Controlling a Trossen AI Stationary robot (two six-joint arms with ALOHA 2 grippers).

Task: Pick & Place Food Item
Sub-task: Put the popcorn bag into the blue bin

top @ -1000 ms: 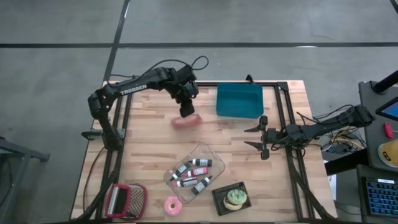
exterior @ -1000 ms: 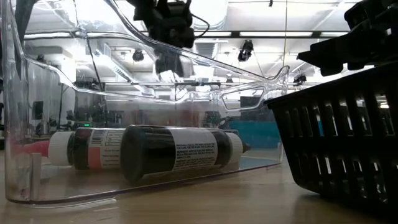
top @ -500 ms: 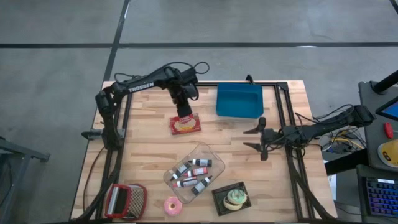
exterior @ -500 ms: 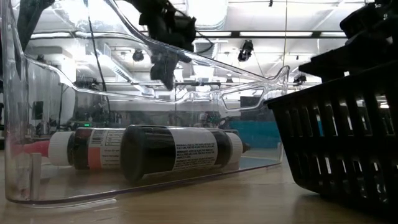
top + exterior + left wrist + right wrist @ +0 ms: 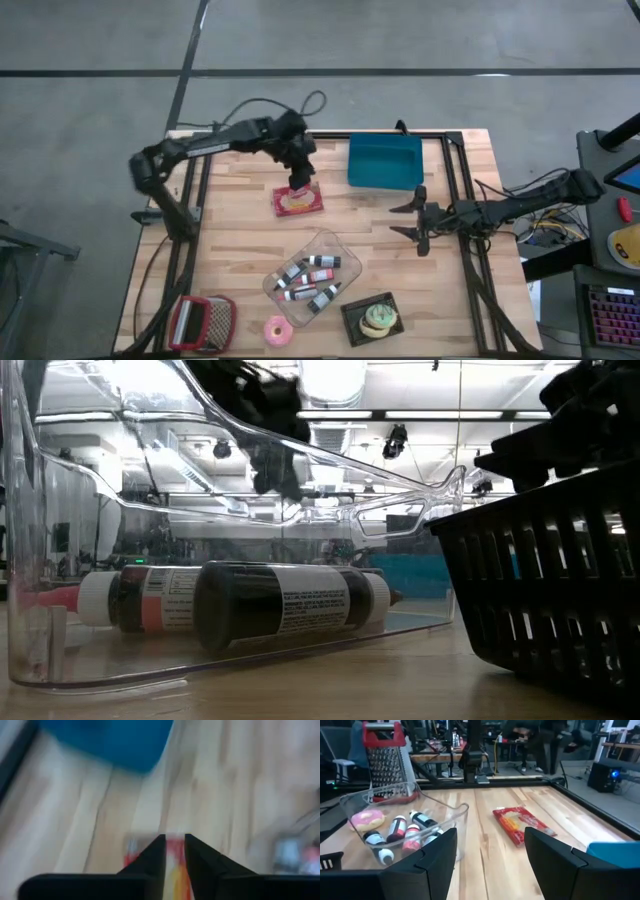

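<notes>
The food item is a flat red and yellow packet (image 5: 298,201) (image 5: 522,825) that lies on the wooden table, left of the blue bin. My left gripper (image 5: 300,180) (image 5: 175,855) points steeply down over the packet's far edge, its fingers a narrow gap apart. The packet's red and yellow show through that gap. In the low view the left gripper (image 5: 268,460) is a dark blur behind the clear tub. My right gripper (image 5: 416,220) (image 5: 490,865) waits at the table's right side. It is level, open and points toward the packet, with nothing between its fingers. My left gripper comes at the packet's far edge (image 5: 172,870) from above, slanting down. Its fingers (image 5: 152,860) are still well above the packet, so they do not touch it. The packet lies flat on the table.
A blue bin (image 5: 385,162) stands at the far edge, right of the packet. Toward the near edge are a clear tub of small bottles (image 5: 312,277), a red-handled grater (image 5: 203,322), a pink donut (image 5: 276,329) and a black tray with a green pastry (image 5: 377,318).
The packet, a tilted blur under my left gripper a second ago, has come to lie flat on the table. My left gripper has sunk a little and tipped steeper over its far edge, while the arm's elbow has swung toward the table's left.
</notes>
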